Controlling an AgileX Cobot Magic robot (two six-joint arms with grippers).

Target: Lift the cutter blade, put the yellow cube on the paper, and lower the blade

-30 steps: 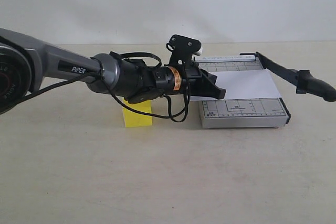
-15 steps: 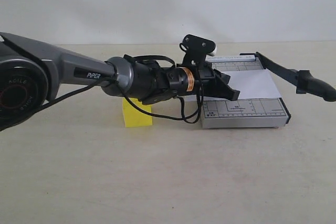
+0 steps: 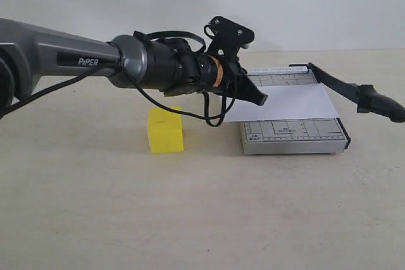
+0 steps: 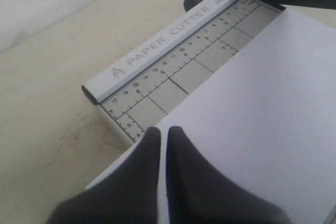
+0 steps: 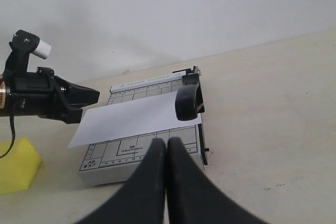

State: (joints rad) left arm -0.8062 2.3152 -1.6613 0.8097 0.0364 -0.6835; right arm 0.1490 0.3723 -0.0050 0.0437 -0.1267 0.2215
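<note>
The yellow cube [image 3: 166, 129] sits on the table to the left of the grey trimmer [image 3: 294, 136], apart from it. The white paper [image 3: 285, 102] lies across the trimmer bed. The cutter blade [image 3: 380, 102] is raised, its thick handle hanging off the right side. My left gripper [image 3: 256, 96] hovers above the paper's left end, shut on nothing; in the left wrist view its tips [image 4: 164, 132] are over the paper [image 4: 252, 108]. My right gripper [image 5: 166, 142] is shut and empty, short of the trimmer's front, with the blade handle [image 5: 188, 102] beyond it.
The left arm's grey forearm [image 3: 69, 61] stretches in from the left above the cube. A pale wall [image 3: 202, 4] closes the back of the table. The ruler bar marked PAPER CUTTER [image 4: 168, 40] runs along the trimmer's far edge.
The left gripper first reached right over the paper, then rose and drew back left. The cube, partly hidden by the arm before, now shows fully. Blade and paper have not moved.
</note>
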